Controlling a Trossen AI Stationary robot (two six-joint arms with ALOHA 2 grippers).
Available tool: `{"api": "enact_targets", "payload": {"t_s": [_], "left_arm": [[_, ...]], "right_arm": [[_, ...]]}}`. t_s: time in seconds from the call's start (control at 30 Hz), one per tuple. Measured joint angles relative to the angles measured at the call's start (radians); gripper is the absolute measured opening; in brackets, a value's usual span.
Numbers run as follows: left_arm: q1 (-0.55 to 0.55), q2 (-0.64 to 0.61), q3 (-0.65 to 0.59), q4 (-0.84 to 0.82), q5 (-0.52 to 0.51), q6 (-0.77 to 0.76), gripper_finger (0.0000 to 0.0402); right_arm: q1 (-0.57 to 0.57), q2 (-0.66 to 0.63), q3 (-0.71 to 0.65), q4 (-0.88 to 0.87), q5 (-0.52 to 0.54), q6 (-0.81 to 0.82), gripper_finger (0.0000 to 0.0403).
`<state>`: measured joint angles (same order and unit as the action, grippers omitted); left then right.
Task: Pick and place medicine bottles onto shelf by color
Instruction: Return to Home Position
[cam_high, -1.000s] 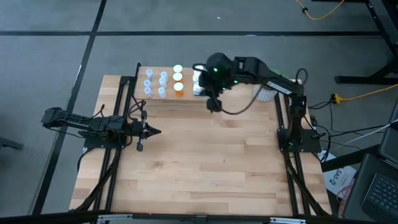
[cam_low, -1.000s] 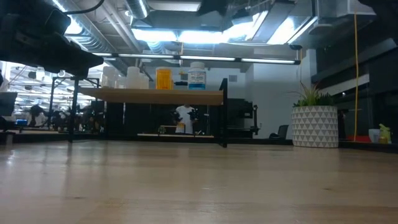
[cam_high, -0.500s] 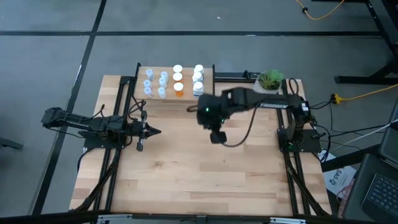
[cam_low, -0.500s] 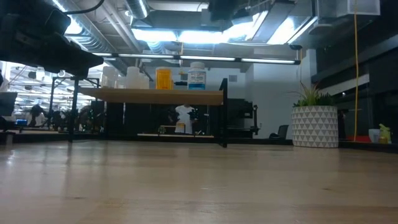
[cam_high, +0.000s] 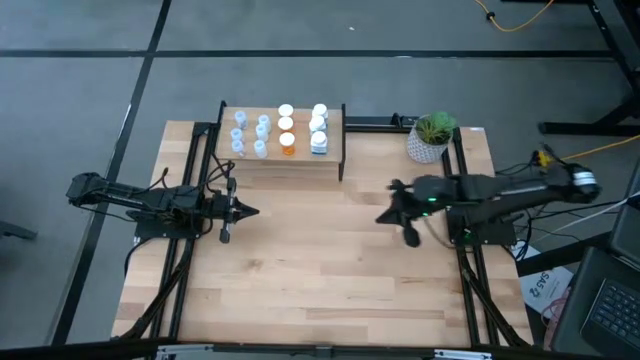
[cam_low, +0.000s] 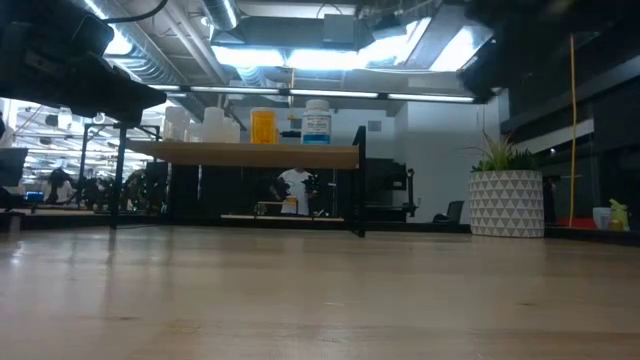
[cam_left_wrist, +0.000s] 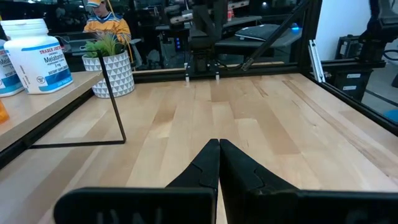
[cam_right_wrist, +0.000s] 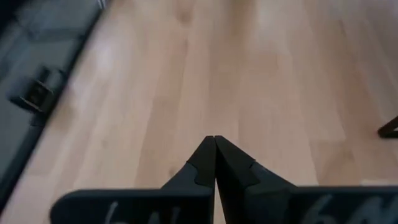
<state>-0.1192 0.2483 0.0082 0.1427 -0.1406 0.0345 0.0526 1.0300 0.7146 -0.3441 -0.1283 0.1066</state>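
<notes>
One plank-wood table (cam_high: 300, 280) carries it all, with open boards across its middle between two dark arms reaching in from the side edges. At the far edge stands the shelf (cam_high: 300, 157), a pale slab on thin black legs. The bottles (cam_high: 286, 125) sit on it in rows: blue vials left, orange, then white. Round caps show from above; the low view gives a printed label. Both the left gripper (cam_high: 252, 211) and the right gripper (cam_high: 382, 217) are pressed together.

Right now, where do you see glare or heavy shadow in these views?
Low view: ceiling lights glare, leaving the shelf underside dark. High view: even light, only a soft shadow beside the shelf. Left wrist view: shut left fingers black against the bright table.
</notes>
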Motion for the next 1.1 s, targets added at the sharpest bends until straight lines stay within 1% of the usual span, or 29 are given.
{"api": "enact_targets", "payload": {"t_s": [0.07, 0.1, 0.23, 0.43, 0.57, 0.67, 0.77, 1.1], "left_arm": [[0.0, 0.0, 0.0, 0.0, 0.0, 0.0, 0.0], [0.0, 0.0, 0.0, 0.0, 0.0, 0.0, 0.0], [0.0, 0.0, 0.0, 0.0, 0.0, 0.0, 0.0], [0.0, 0.0, 0.0, 0.0, 0.0, 0.0, 0.0], [0.0, 0.0, 0.0, 0.0, 0.0, 0.0, 0.0], [0.0, 0.0, 0.0, 0.0, 0.0, 0.0, 0.0], [0.0, 0.0, 0.0, 0.0, 0.0, 0.0, 0.0], [0.0, 0.0, 0.0, 0.0, 0.0, 0.0, 0.0]], "right_arm": [[0.008, -0.129, -0.122, 0.097, -0.003, 0.02, 0.0009], [0.008, -0.187, -0.167, 0.117, -0.003, 0.02, 0.0009], [0.009, -0.403, -0.313, 0.106, -0.004, 0.019, 0.0009], [0.009, -0.699, -0.457, 0.104, -0.005, 0.016, 0.0009], [0.009, -0.852, -0.522, 0.102, -0.013, 0.016, 0.0009], [0.009, -0.926, -0.551, 0.093, -0.014, 0.016, 0.0009], [0.009, -0.966, -0.557, 0.068, -0.016, 0.015, 0.0009], [0.009, -0.976, -0.557, 0.056, -0.015, 0.016, 0.0009]]}}
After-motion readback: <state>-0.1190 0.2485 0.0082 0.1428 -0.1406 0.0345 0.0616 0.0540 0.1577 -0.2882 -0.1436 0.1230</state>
